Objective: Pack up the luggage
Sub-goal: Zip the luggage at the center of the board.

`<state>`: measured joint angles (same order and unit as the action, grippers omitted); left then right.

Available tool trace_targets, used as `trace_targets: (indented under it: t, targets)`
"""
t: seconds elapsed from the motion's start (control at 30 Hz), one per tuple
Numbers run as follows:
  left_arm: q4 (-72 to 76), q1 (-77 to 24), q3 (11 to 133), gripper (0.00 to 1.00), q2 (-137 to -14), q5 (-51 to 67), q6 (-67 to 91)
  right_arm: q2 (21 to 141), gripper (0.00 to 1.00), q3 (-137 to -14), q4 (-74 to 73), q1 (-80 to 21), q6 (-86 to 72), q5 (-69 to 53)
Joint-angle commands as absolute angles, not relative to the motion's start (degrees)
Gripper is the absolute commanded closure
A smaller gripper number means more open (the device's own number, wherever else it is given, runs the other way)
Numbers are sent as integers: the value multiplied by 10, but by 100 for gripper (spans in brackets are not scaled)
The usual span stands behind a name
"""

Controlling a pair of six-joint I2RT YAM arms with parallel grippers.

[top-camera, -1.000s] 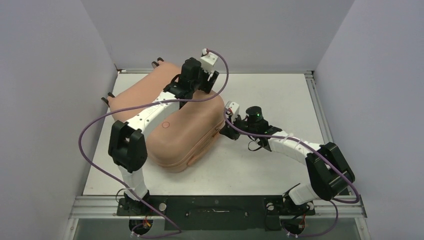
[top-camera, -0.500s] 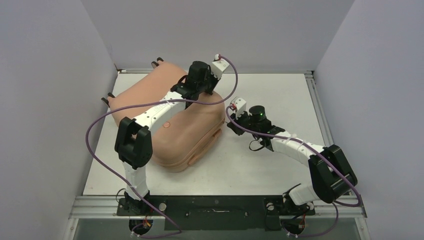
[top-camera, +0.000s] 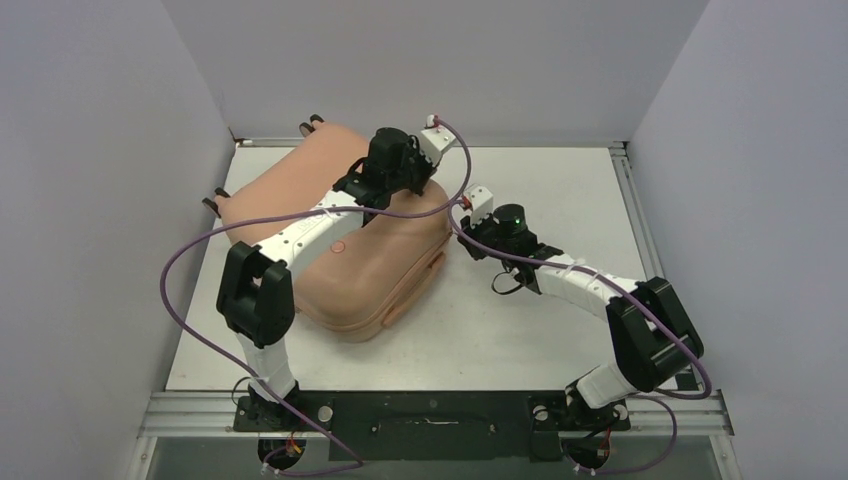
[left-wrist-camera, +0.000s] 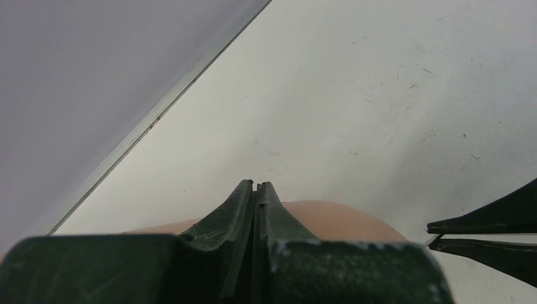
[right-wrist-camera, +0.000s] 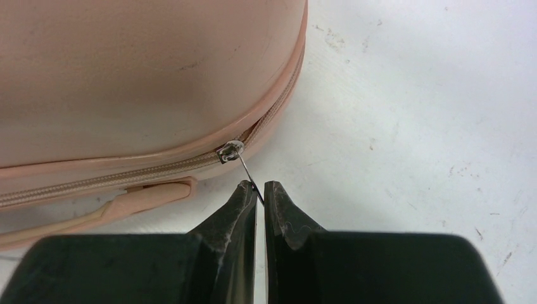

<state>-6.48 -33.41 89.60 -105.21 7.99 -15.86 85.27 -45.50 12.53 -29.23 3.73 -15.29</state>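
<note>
- The luggage [top-camera: 385, 265] is lying closed on the counter [top-camera: 560, 180], left of centre, its long axis running back-left to front-right.
- The right tool [right-wrist-camera: 260, 187] is pinching the thin zipper pull [right-wrist-camera: 248, 171] at the case's right corner (the unzipped track is curving away beyond).
- The left tool [left-wrist-camera: 258, 190] is sitting shut and empty over the shell's far edge.

Luggage [right-wrist-camera: 126, 76] with a smooth, matt salmon-pink hard shell and ribbed woven zipper tape [right-wrist-camera: 126, 175]. Shiny metal slider [right-wrist-camera: 229, 152] and wire pull [right-wrist-camera: 248, 174]. Matt white table [right-wrist-camera: 411, 126], lightly scuffed. Right gripper [right-wrist-camera: 260, 190] of black, grainy plastic.
</note>
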Motion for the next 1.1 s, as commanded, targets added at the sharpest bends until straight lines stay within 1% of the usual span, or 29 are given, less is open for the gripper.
trace_targets:
  t: [0.0, 0.07, 0.13, 0.2, 0.27, 0.37, 0.47, 0.57, 0.7, 0.8, 0.93, 1.07]
  targets:
    - [-200, -331, 869, 100, -1066, 62, -134, 874, 95, -501, 205, -245, 23, -18]
    - [-192, -315, 901, 92, -1050, 3, -90, 868, 95, -491, 213, -246, 20, -30]
    - [-179, -297, 936, 86, -1030, -103, -47, 862, 95, -480, 219, -247, 18, -40]
    - [-164, -279, 963, 76, -1010, -209, -28, 861, 95, -476, 219, -246, 18, -49]
    - [-147, -250, 976, 72, -996, -283, -23, 861, 95, -476, 222, -247, 15, -56]
    - [-140, -183, 996, 68, -996, -346, -6, 864, 95, -477, 229, -248, 6, -67]
    - [-122, -118, 1011, 68, -1021, -405, -18, 864, 95, -477, 231, -251, 2, -78]
    - [-37, -69, 1002, 68, -1054, -448, -66, 862, 95, -474, 233, -254, 0, -89]
    - [123, -57, 998, 68, -1121, -513, -199, 859, 95, -468, 237, -254, 0, -99]
    - [190, -56, 1022, 68, -1192, -541, -292, 856, 95, -461, 241, -250, 0, -107]
    - [209, -50, 1078, 68, -1266, -552, -370, 850, 95, -455, 243, -242, 0, -119]
    - [178, -50, 1103, 70, -1306, -535, -382, 854, 95, -454, 246, -237, -11, -123]
